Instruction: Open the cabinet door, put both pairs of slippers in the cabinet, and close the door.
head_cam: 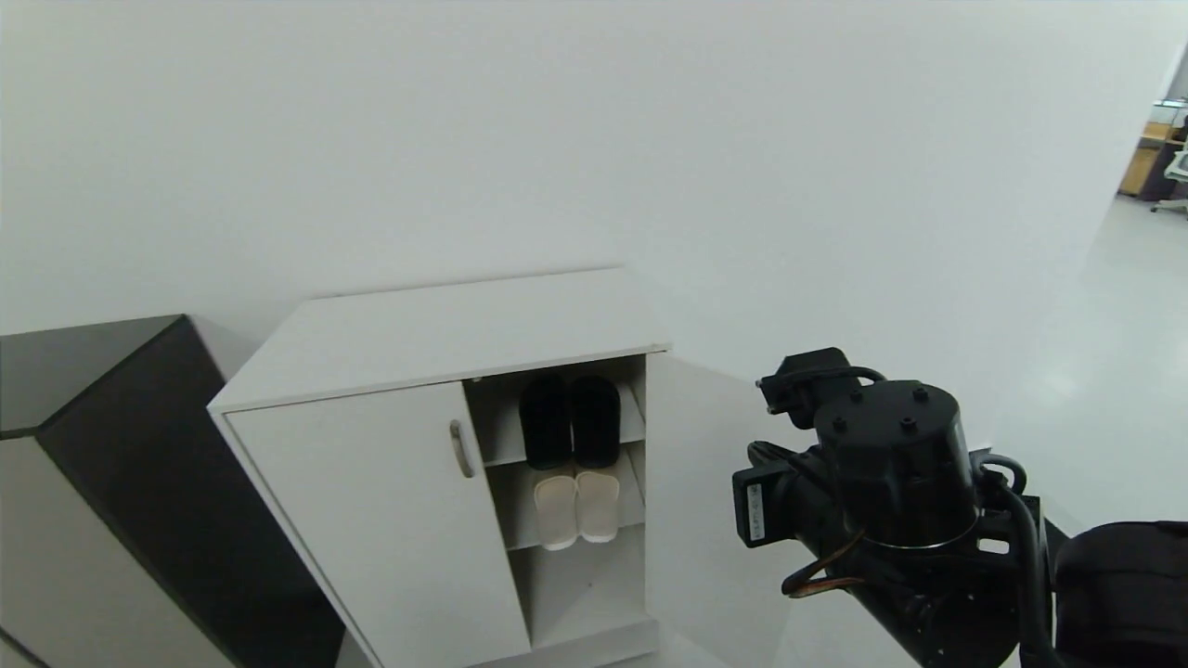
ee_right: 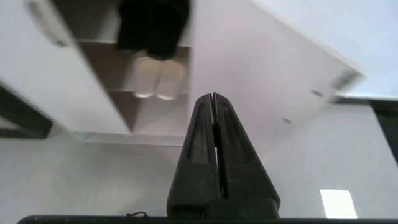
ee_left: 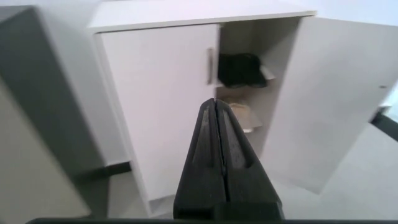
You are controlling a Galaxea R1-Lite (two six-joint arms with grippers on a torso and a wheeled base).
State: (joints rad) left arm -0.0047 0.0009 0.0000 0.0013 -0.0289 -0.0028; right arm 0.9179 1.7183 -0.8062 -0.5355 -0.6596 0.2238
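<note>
The pair of black slippers (head_cam: pixel 569 419) lies side by side on the top shelf of the white two-door cabinet (head_cam: pixel 445 329). The pair of cream slippers (head_cam: pixel 576 506) lies on the shelf just below, directly under them. Both pairs reach the front edges of their shelves.

The cabinet's right-hand door (head_cam: pixel 705 501) is swung wide open, so that half of the cabinet is exposed. The left-hand door (head_cam: pixel 371 520) is shut and covers the other half. Its metal bar handle (head_cam: pixel 461 449) sits at the inner edge, right beside the black pair.

The left gripper (ee_left: pixel 216 104) has its fingers clenched together on nothing. It is well apart from the cabinet and faces the shut door (the opening shows just past the fingertips). The right gripper (ee_right: pixel 213 98) is likewise pressed closed and bare, with the cream pair and the inner face of the open door beyond it. In the head view the right arm (head_cam: pixel 891 482) stands on the same side of the open door as the shelves, so the door panel does not lie between the arm and the slippers.

A black block-shaped unit (head_cam: pixel 139 445) stands just beside the cabinet's left side. A white wall (head_cam: pixel 650 139) backs both, and a pale grey floor (head_cam: pixel 1104 371) runs off to the right toward a wooden desk (head_cam: pixel 1143 158) far off.
</note>
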